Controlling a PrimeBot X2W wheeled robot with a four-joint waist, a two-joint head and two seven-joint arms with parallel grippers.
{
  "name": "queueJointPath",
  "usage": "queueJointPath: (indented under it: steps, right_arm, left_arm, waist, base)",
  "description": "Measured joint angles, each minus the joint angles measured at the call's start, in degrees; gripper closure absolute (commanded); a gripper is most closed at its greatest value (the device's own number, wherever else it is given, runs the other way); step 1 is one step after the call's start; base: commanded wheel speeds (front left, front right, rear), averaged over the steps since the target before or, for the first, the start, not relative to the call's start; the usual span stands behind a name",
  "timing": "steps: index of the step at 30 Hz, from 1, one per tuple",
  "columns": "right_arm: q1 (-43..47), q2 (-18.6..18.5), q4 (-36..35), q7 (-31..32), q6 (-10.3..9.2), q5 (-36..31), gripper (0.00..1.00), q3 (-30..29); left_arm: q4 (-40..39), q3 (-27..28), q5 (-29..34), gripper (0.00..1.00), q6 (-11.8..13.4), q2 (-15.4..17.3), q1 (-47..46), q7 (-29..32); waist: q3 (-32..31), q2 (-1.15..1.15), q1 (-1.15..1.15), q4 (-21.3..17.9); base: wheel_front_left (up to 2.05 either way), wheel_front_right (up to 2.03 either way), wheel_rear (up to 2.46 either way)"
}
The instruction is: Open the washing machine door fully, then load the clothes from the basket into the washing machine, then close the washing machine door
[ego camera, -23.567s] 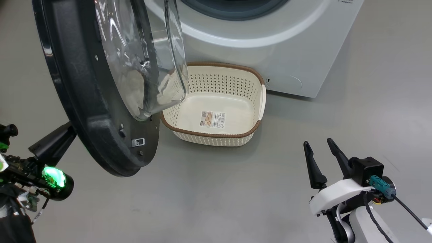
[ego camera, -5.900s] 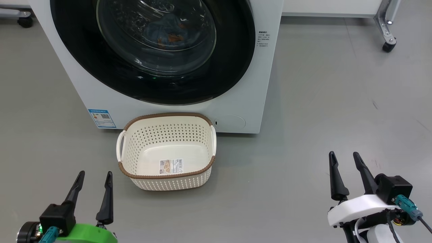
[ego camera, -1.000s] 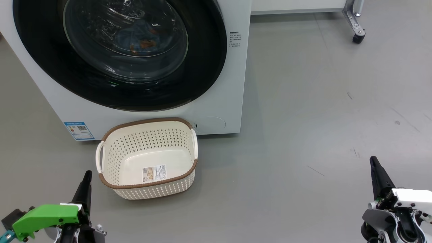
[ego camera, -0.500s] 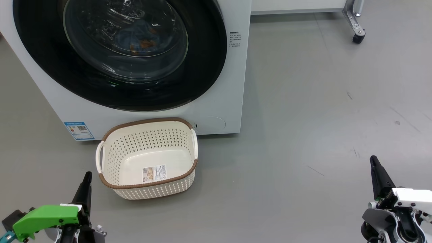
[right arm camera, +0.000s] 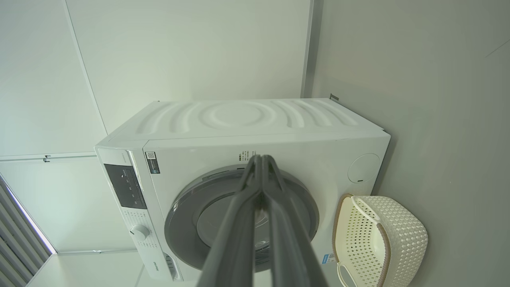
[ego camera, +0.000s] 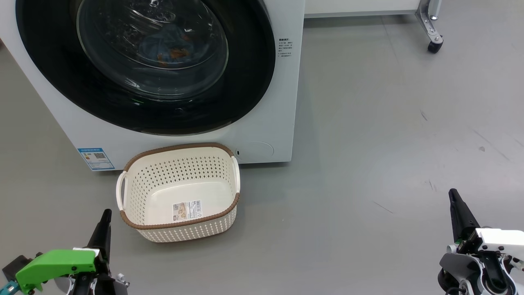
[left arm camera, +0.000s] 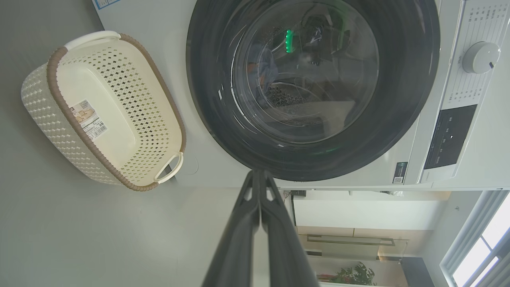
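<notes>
Washing machine [ego camera: 270, 135] stood with the washing machine door [ego camera: 229, 98] shut flush against its front, where earlier it had hung open. Nothing had moved in the last second, so the task looked finished. Just before it on the floor sat the basket [ego camera: 184, 233], cream, perforated, empty but for its label. Through the door showed the clothes [ego camera: 172, 45], blue with orange print. The left gripper [ego camera: 106, 215] and right gripper [ego camera: 452, 196] hung low, well apart from the machine, the jaws of all 2 closed on nothing.

you've got 1 washing machine [ego camera: 282, 102], 1 door [ego camera: 245, 82], 1 basket [ego camera: 180, 146], 1 blue sticker [ego camera: 95, 158], 1 caster [ego camera: 434, 46], 2 grippers: left gripper [ego camera: 106, 214], right gripper [ego camera: 452, 195].
</notes>
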Motion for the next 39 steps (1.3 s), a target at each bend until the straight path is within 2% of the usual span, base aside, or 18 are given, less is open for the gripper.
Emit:
queueJointPath:
  steps: [39]
  right_arm:
    - [0.0, 0.0, 0.0, 0.0, 0.0, 0.0, 1.0, 0.0]
  left_arm:
    - [0.2, 0.3, 0.0, 1.0, 0.0, -0.1, -0.5, 0.2]
  waist:
    - [0.0, 0.0, 0.0, 0.0]
  base:
    - [0.0, 0.0, 0.0]
